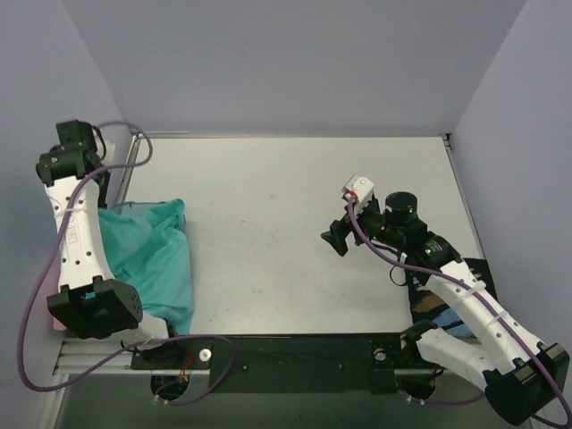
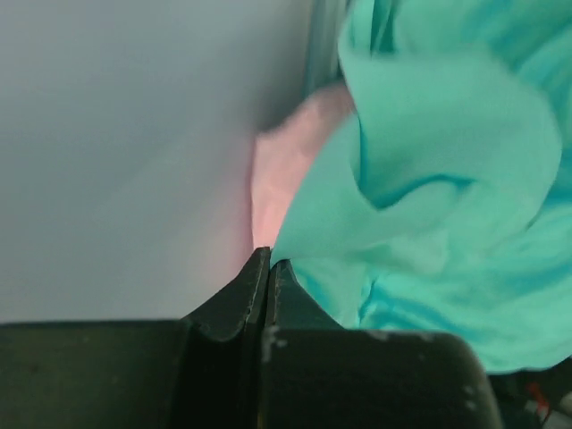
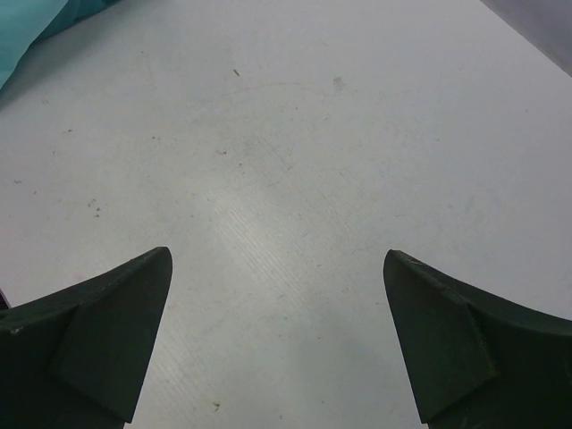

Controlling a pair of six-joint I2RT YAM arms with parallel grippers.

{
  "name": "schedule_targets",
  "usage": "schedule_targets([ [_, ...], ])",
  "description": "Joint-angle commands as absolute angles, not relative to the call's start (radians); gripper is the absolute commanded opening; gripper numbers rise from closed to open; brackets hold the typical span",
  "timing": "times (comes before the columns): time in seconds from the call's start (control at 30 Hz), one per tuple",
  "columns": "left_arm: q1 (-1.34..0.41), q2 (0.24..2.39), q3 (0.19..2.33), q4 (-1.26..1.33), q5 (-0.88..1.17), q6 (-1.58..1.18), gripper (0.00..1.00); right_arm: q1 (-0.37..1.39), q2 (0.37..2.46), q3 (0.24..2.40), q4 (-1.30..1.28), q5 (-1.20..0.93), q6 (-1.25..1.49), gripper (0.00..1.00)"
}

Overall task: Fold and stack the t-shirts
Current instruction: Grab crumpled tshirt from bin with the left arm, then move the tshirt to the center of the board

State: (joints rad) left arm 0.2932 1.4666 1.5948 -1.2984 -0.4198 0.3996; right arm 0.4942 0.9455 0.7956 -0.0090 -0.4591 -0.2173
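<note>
The teal-green t-shirt [image 1: 147, 255] lies crumpled at the table's left edge, partly under my left arm. In the left wrist view its folds [image 2: 447, 179] fill the right side, and the pale pink t-shirt [image 2: 286, 170] peeks out beneath it against the wall. My left gripper [image 2: 268, 259] is shut, and the teal shirt's edge runs straight into its tips. The top view hides this gripper under its own arm. My right gripper [image 1: 338, 237] [image 3: 277, 295] hangs open over bare table at mid-right, holding nothing.
The grey table [image 1: 268, 197] is walled on three sides. A metal rail [image 1: 125, 170] runs along the left edge. A black t-shirt sits under my right arm at the right edge. A corner of teal cloth [image 3: 27, 27] shows in the right wrist view.
</note>
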Motion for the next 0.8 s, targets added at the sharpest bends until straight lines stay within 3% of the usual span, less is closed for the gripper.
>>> schedule_targets([
  [0.0, 0.25, 1.544, 2.193, -1.533, -0.162, 0.351, 0.0, 0.503, 0.974, 0.918, -0.05, -0.474, -0.184, 1.0],
  [0.07, 0.166, 1.622, 2.462, -1.574, -0.095, 0.309, 0.0, 0.503, 1.002, 0.99, -0.09, -0.485, -0.154, 1.0],
  [0.13, -0.075, 1.629, 2.548, -1.546, -0.083, 0.308, 0.0, 0.5, 1.034, 1.076, -0.129, -0.486, -0.106, 1.0],
  [0.47, -0.716, 1.716, 2.625, -1.376, -0.034, 0.36, 0.0, 0.356, 1.137, 1.356, -0.232, -0.54, 0.181, 1.0],
  [0.67, -0.818, 1.784, 2.565, -1.209, 0.159, 0.254, 0.0, 0.224, 1.089, 1.353, -0.273, -0.583, 0.236, 1.0],
  [0.77, -0.816, 1.813, 2.412, -1.142, 0.267, 0.238, 0.0, 0.212, 1.068, 1.342, -0.323, -0.536, 0.235, 1.0],
])
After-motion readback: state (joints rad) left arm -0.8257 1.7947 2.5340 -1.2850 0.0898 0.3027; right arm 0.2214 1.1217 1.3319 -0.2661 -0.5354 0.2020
